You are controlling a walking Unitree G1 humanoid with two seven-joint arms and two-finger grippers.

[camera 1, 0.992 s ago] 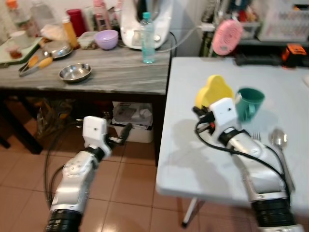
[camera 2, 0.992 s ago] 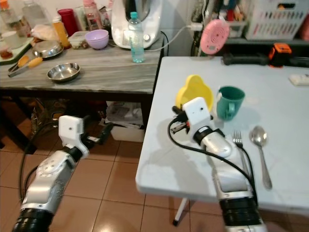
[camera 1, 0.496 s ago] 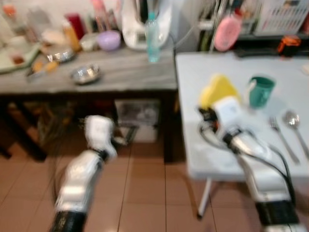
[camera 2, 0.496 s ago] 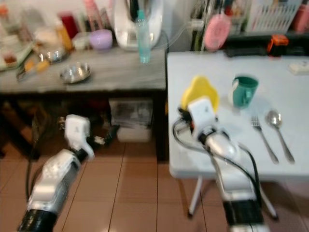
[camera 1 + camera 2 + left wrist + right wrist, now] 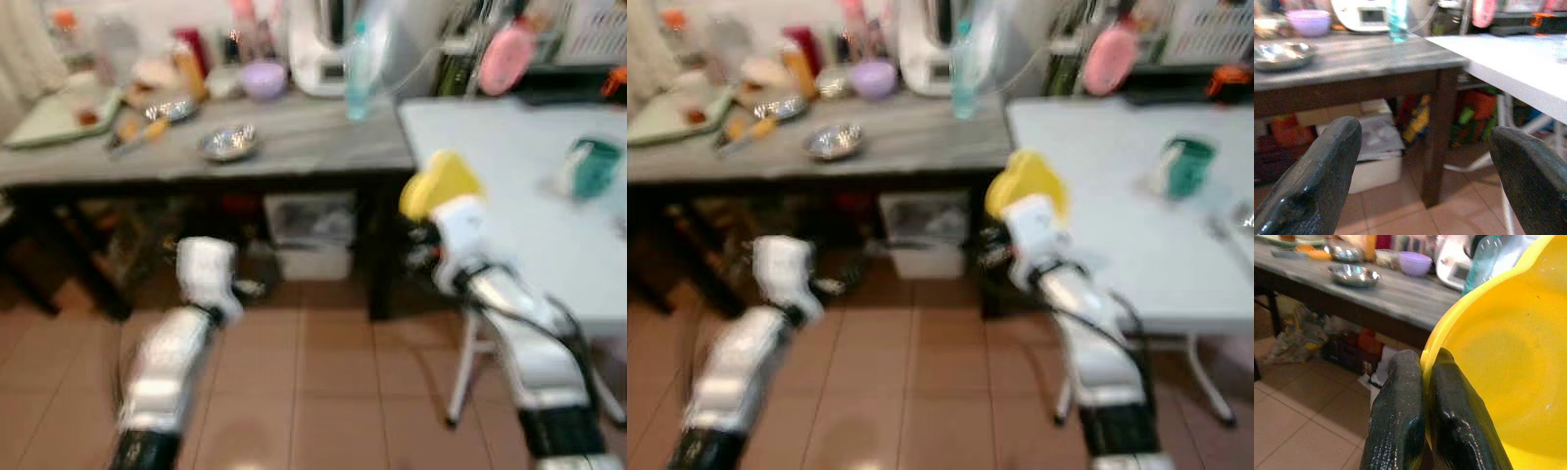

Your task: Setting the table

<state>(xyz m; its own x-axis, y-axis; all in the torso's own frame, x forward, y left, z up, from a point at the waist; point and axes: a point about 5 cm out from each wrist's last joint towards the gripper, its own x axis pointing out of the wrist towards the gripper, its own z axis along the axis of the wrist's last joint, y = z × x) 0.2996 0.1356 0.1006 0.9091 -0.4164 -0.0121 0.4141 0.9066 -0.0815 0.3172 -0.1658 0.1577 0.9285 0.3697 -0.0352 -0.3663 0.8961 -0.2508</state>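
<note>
The right gripper (image 5: 1422,382) pinches the rim of a yellow plastic bowl (image 5: 1498,357) between its closed black fingers, carrying it tilted on edge in the air beside the corner of the white folding table (image 5: 519,186), probably so it travels securely. The left gripper (image 5: 1420,161) hangs empty with fingers spread, facing the grey wooden counter (image 5: 294,147) and its small steel dish (image 5: 227,143), perhaps ready to collect another piece.

One yellow bowl (image 5: 1508,377); one green mug (image 5: 594,166); one purple bowl (image 5: 264,79); two steel dishes (image 5: 227,143); one water bottle (image 5: 358,70); two tables.
</note>
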